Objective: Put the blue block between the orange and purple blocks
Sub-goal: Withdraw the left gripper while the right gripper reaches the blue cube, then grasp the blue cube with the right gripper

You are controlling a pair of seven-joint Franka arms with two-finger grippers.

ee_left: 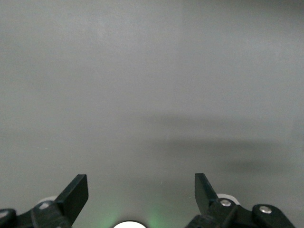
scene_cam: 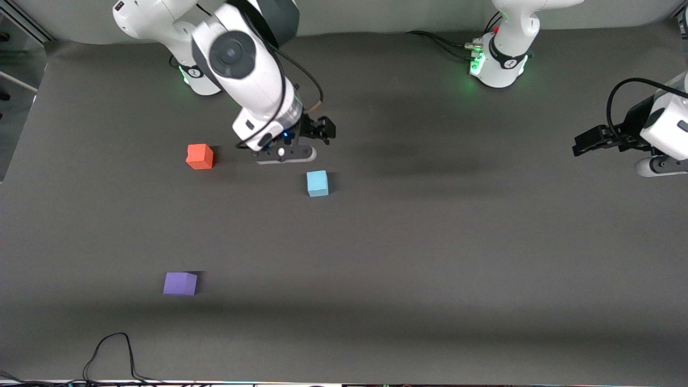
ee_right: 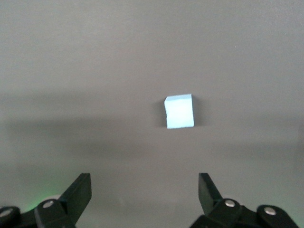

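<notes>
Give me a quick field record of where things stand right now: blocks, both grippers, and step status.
blue block: on the table, apart from the other two, toward the left arm's end from the orange block
orange block: on the table, farther from the front camera than the purple block
purple block: on the table, nearest the front camera
right gripper: open, empty, above the table beside the blue block
left gripper: open, empty, waiting at its end of the table
placement: not yet done
</notes>
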